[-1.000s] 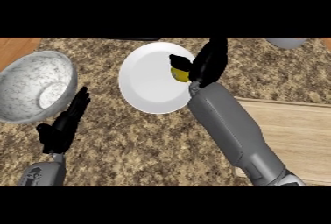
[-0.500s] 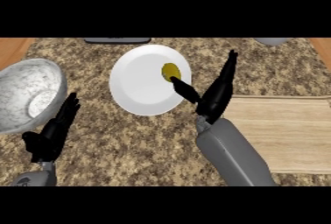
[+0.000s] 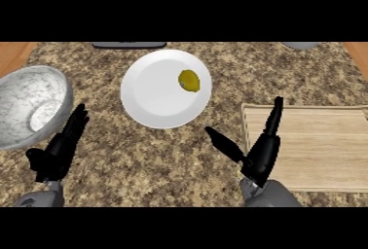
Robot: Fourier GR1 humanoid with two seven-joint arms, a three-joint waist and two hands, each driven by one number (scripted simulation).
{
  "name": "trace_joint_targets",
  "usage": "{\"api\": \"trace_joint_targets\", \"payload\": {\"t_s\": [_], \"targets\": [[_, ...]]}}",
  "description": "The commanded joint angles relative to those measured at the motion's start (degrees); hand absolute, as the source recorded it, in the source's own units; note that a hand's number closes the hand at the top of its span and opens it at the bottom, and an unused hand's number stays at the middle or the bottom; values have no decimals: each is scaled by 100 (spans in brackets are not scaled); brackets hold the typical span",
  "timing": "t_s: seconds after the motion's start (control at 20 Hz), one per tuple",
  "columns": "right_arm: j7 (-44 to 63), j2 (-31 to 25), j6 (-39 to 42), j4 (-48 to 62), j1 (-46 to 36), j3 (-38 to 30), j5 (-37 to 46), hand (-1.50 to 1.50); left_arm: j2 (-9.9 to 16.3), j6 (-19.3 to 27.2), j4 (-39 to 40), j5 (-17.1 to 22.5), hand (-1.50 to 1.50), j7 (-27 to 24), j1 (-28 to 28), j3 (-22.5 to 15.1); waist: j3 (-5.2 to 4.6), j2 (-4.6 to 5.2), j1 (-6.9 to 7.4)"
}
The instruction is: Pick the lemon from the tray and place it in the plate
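The yellow lemon [image 3: 189, 80] lies in the white plate [image 3: 155, 104], toward its upper right, with nothing touching it. My right hand [image 3: 261, 153] is open, fingers straight and thumb spread, standing below and right of the plate, over the left edge of the wooden tray [image 3: 323, 146]. My left hand [image 3: 57, 151] rests open at the lower left, fingers up, next to the bowl.
A large speckled grey bowl [image 3: 25, 107] sits at the left edge. A dark flat object [image 3: 129, 45] lies at the counter's far edge, and a grey dish [image 3: 302, 45] peeks in at the top right. The counter is speckled granite.
My right hand has let go of the lemon and pulled back down and right, away from the plate to the tray's edge. The lemon stays in the plate.
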Motion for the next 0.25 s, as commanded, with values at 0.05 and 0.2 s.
{"api": "trace_joint_targets", "payload": {"t_s": [0.05, 0.2], "targets": [[-788, -75, -371, -145, 743, 329, -397, -150, 69, -83, 175, 31, 0, 95, -320, 98, -1, 4, -2], [-1363, -549, -528, -303, 849, 165, -1154, -150, -72, -46, -179, -25, 0, 270, -84, -64, 2, 1, 12]]}}
